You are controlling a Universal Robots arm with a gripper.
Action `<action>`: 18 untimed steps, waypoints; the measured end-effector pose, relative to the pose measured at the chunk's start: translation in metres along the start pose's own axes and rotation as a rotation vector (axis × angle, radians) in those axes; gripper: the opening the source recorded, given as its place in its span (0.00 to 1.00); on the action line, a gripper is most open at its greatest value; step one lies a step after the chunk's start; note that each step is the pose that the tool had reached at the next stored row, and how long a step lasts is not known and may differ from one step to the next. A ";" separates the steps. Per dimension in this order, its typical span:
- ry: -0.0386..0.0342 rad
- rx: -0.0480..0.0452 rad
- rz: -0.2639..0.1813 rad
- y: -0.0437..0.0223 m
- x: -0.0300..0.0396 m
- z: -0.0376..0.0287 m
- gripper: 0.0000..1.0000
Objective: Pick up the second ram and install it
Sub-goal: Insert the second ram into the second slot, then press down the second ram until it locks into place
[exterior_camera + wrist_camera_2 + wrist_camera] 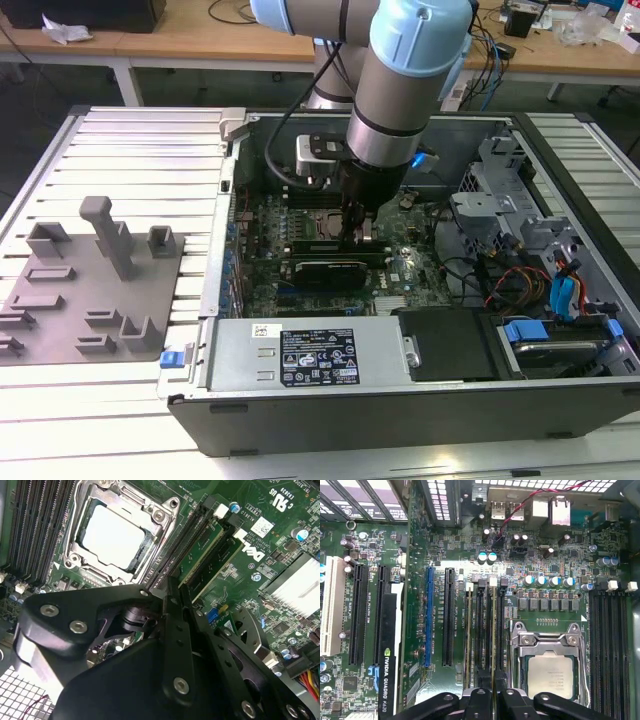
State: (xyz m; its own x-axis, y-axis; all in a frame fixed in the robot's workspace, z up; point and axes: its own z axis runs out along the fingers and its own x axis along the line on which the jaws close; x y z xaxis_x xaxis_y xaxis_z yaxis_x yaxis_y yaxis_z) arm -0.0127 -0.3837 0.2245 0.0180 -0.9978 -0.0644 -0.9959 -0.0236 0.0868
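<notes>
The gripper (pixel 493 696) is closed on the second ram (pixel 493 635), standing in a motherboard slot (pixel 499 630) beside the CPU socket (pixel 549 667).

Matt black plastic claw (pixel 492 700); glossy green motherboard (pixel 420 580); shiny metal CPU socket frame (pixel 550 640).

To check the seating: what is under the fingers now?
Between the fingers stands the second ram, edge up, in a memory slot beside the CPU socket. Its lower edge and the slot's contacts are covered, so seating cannot be judged.
</notes>
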 end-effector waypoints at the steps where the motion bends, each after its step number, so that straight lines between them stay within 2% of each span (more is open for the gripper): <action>1: -0.0002 0.0005 0.000 -0.0001 0.0000 0.0001 0.13; 2: -0.0005 0.0008 0.000 -0.0002 -0.0001 0.0003 0.15; 3: -0.0002 0.0001 0.000 -0.0001 0.0000 0.0002 0.21; 4: 0.0000 0.0001 0.000 0.0002 -0.0002 -0.0023 0.21; 6: 0.0002 0.0003 0.000 0.0010 -0.0008 -0.0117 0.21; 8: 0.0043 0.0005 0.000 0.0025 -0.0040 -0.0296 0.21; 9: 0.0047 0.0009 0.000 0.0031 -0.0052 -0.0376 0.13; 11: 0.0049 0.0019 0.000 0.0041 -0.0059 -0.0475 0.11; 12: 0.0048 0.0022 0.000 0.0043 -0.0061 -0.0492 0.11; 18: 0.0049 0.0021 0.000 0.0034 -0.0060 -0.0495 0.11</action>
State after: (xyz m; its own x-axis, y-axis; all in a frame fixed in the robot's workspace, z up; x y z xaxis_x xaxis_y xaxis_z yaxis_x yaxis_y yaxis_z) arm -0.0118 -0.3809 0.2743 0.0181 -0.9981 -0.0595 -0.9961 -0.0232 0.0847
